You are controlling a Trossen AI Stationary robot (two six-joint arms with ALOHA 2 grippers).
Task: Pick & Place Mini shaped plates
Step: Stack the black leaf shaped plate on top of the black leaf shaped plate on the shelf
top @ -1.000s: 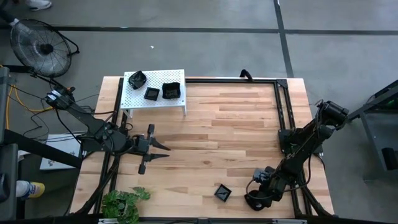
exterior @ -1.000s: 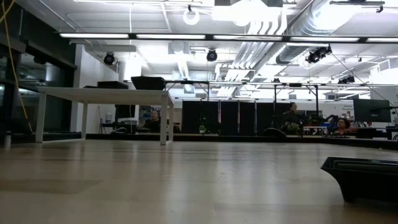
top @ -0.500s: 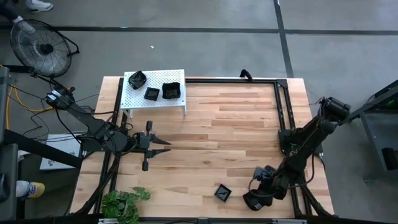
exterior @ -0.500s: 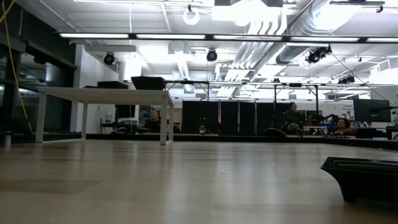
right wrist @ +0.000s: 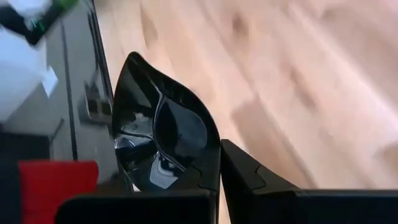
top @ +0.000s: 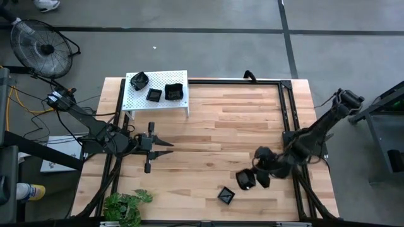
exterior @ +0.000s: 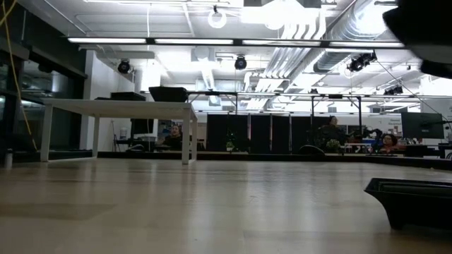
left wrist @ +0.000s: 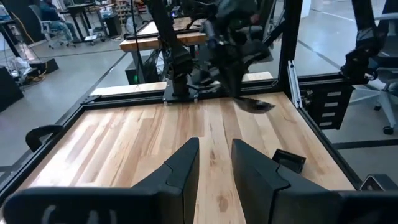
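Observation:
My right gripper [top: 250,180] hangs over the table's near right part, shut on a leaf-like glossy black mini plate [right wrist: 163,130], which also shows in the high view as the held plate [top: 243,179]. A square mini plate [top: 226,195] rests on its base on the wood just nearer the front edge; the low view shows this plate [exterior: 413,201] at its right. Three more mini plates [top: 156,94] sit on the white perforated shelf [top: 136,101] at the far left. My left gripper [top: 166,148] waits open above the table's left side, nothing between its fingers. My right gripper pinches the leaf-like plate by one stretch of its rim [right wrist: 210,157] between its two fingers. The fingers slant down, coming from the table's right side. The plate is lifted clear of the table and tilted, sticking out past the fingertips.
A black metal frame [top: 284,107] runs along the table's right and far edges. A green plant [top: 126,205] stands at the near left corner. Bare wood lies between the shelf and my right gripper.
My right gripper has risen from the table's near right corner and gone toward the left and far side, turning as it went. The leaf-like plate has come up with it, clear of the wood. The square plate has stayed where it was.

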